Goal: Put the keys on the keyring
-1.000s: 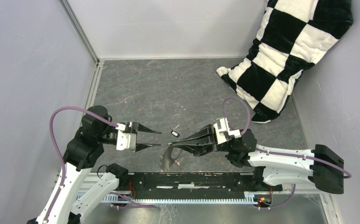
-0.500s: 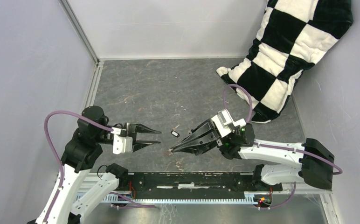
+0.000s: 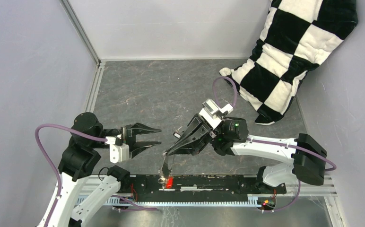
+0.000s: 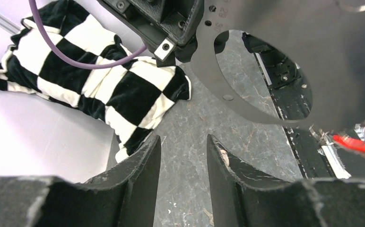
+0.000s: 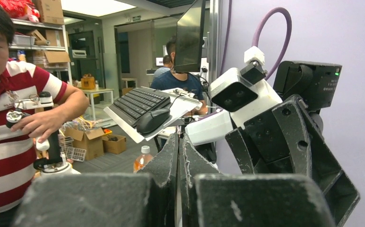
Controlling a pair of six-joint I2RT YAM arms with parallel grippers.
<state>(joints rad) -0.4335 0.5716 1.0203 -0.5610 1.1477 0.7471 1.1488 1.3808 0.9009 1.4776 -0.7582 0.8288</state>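
My right gripper (image 3: 167, 153) is shut on the top edge of the keyring (image 3: 164, 166), a thin grey metal hoop that hangs below its tips. The red key (image 3: 169, 182) dangles at the ring's low end, over the front rail. In the left wrist view the ring (image 4: 209, 80) fills the upper right and the red key (image 4: 358, 144) shows at the right edge. The black key (image 3: 175, 135) lies on the table just behind the right fingers. My left gripper (image 3: 160, 136) is open and empty, left of the ring. In the right wrist view the fingertips (image 5: 177, 142) pinch the ring edge-on.
A black-and-white checkered cushion (image 3: 294, 52) leans in the back right corner. A black rail (image 3: 218, 182) runs along the table's front edge. Grey walls close the left, back and right sides.
My right gripper has raised the keyring it already held and moved slightly forward; the ring now hangs with the red key at its bottom. My left arm has risen slightly.
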